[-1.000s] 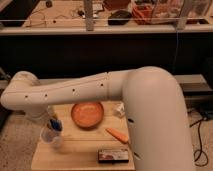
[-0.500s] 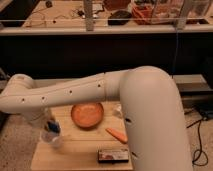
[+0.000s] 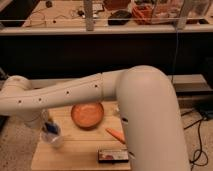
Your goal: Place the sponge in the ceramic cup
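Observation:
The white ceramic cup [image 3: 54, 140] stands on the left part of the wooden table [image 3: 75, 159]. Right over its mouth is the deep-blue sponge [image 3: 50, 129], its lower end at about the rim. My gripper [image 3: 48, 125] hangs from the long white arm that reaches in from the right, and it is opening to let go of the sponge. The arm's wrist hides the top of the gripper.
A wide orange bowl [image 3: 87, 115] sits at the table's back middle. An orange carrot [image 3: 116, 134] lies to its right, and a flat dark box [image 3: 113, 156] rests near the front edge. The arm's big white shoulder [image 3: 150, 125] covers the table's right side.
The arm has swung slightly left. The sponge is still over the cup's mouth.

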You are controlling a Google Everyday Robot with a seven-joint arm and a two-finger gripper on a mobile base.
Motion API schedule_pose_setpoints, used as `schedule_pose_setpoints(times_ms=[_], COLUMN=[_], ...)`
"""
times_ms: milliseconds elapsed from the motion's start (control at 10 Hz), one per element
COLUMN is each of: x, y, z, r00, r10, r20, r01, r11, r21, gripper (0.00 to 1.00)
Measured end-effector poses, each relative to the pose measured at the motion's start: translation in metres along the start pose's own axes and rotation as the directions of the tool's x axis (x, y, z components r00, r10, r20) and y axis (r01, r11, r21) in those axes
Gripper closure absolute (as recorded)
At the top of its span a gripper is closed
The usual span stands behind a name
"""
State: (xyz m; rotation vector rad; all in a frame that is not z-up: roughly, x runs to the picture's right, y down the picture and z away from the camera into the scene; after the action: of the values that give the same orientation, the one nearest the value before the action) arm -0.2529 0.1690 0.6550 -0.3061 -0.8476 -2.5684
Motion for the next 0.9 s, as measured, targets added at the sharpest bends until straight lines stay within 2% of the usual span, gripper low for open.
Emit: schedule_pose_setpoints(times_ms=[400, 900], x=[-0.0008, -0.0014], y=[-0.001, -0.0017], z=[-0.003, -0.0077], r00=[1.0, 1.0], r10=[0.017, 0.029], r20=[-0.005, -0.008], r01=[-0.017, -0.029], r11=[1.0, 1.0], r21=[-0.007, -0.008], gripper=[0.2, 0.2])
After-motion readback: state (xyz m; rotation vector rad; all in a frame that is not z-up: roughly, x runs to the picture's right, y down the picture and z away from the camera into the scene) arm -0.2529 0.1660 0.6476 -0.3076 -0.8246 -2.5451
